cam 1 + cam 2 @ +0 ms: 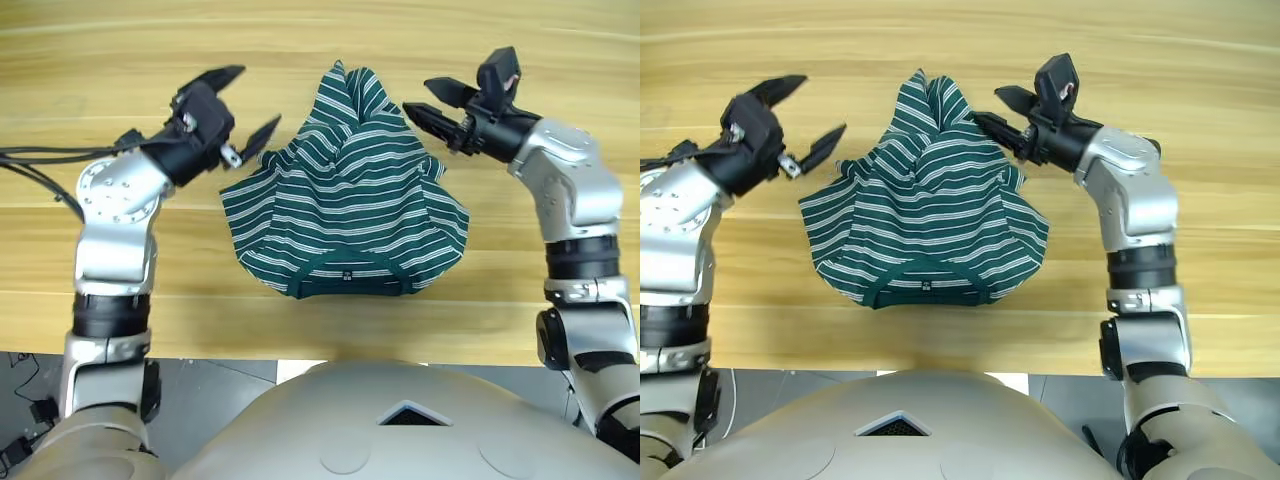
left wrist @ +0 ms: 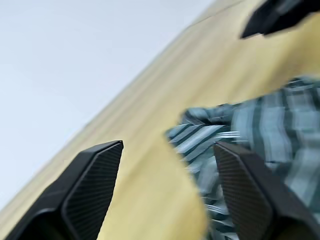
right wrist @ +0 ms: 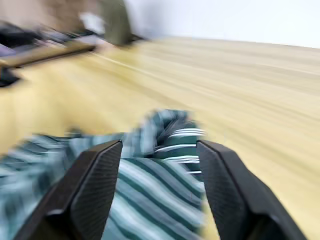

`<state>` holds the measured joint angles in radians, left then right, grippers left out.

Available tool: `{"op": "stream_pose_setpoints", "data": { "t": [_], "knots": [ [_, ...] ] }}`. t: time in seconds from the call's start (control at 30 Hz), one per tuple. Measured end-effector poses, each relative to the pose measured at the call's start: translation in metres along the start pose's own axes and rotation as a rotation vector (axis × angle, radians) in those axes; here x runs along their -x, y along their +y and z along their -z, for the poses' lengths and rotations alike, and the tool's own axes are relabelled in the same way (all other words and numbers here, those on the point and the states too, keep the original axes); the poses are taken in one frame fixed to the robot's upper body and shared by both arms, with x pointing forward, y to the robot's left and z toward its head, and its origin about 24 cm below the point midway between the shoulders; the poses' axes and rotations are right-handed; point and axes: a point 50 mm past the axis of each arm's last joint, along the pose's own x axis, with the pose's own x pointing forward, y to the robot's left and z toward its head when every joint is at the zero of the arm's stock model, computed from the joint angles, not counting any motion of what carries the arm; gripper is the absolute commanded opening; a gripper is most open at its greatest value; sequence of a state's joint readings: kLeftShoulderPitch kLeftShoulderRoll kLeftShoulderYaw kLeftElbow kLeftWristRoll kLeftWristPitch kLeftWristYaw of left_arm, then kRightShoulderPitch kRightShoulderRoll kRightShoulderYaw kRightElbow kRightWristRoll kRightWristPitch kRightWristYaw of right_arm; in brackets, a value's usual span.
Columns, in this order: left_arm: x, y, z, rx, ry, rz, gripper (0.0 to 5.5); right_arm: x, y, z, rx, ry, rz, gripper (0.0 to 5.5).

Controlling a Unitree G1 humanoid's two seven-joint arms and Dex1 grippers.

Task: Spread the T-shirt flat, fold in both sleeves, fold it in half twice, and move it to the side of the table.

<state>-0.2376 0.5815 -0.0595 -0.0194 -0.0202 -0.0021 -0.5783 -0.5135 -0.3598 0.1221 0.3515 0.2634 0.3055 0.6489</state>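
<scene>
A green and white striped T-shirt [image 1: 345, 195] lies bunched on the wooden table [image 1: 320, 40], collar toward the near edge, its far end pulled into a narrow peak. My left gripper [image 1: 244, 106] hovers open just beyond the shirt's left edge, nothing between its fingers. My right gripper [image 1: 432, 102] hovers open at the shirt's upper right, its lower finger close over the fabric. The shirt [image 2: 260, 135] lies past the left gripper's open fingers in the left wrist view. In the right wrist view the shirt [image 3: 150, 170] is under the spread fingers.
The table's near edge [image 1: 300, 345] runs just below the shirt's collar. Bare wood stretches to the left, right and far side of the shirt. Dark cables [image 1: 30, 160] trail from the left arm at the left edge.
</scene>
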Motion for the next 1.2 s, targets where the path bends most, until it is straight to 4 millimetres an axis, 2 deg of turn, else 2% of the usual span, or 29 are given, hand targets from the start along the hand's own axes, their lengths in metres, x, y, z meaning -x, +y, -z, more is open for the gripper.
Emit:
{"op": "stream_pose_setpoints", "data": {
  "t": [0.07,0.13,0.2,0.27,0.37,0.57,1.03,1.2],
  "knots": [
    [-0.02,0.005,0.006,-0.06,0.027,-0.045,3.34,-0.012,-0.017,0.003,0.071,0.05,0.138,2.74],
    [-0.045,0.002,0.02,-0.108,0.089,-0.054,3.34,-0.023,-0.028,0.004,0.131,0.097,0.222,2.74],
    [-0.065,-0.011,0.034,-0.149,0.146,-0.022,3.34,-0.035,-0.026,0.007,0.185,0.134,0.238,2.74],
    [-0.073,-0.025,0.044,-0.18,0.174,0.022,3.34,-0.041,-0.017,0.019,0.231,0.181,0.203,2.74],
    [-0.073,-0.037,0.057,-0.209,0.204,0.068,3.34,-0.044,-0.007,0.033,0.263,0.218,0.153,2.74],
    [-0.068,-0.044,0.071,-0.206,0.231,0.085,3.34,-0.04,-0.004,0.051,0.265,0.272,0.125,2.74],
    [-0.066,-0.047,0.076,-0.237,0.228,0.08,3.34,-0.037,-0.004,0.054,0.273,0.275,0.117,2.74],
    [-0.045,-0.037,0.085,-0.282,0.244,0.069,3.34,-0.024,-0.02,0.056,0.273,0.292,0.17,2.74]
  ]
}}
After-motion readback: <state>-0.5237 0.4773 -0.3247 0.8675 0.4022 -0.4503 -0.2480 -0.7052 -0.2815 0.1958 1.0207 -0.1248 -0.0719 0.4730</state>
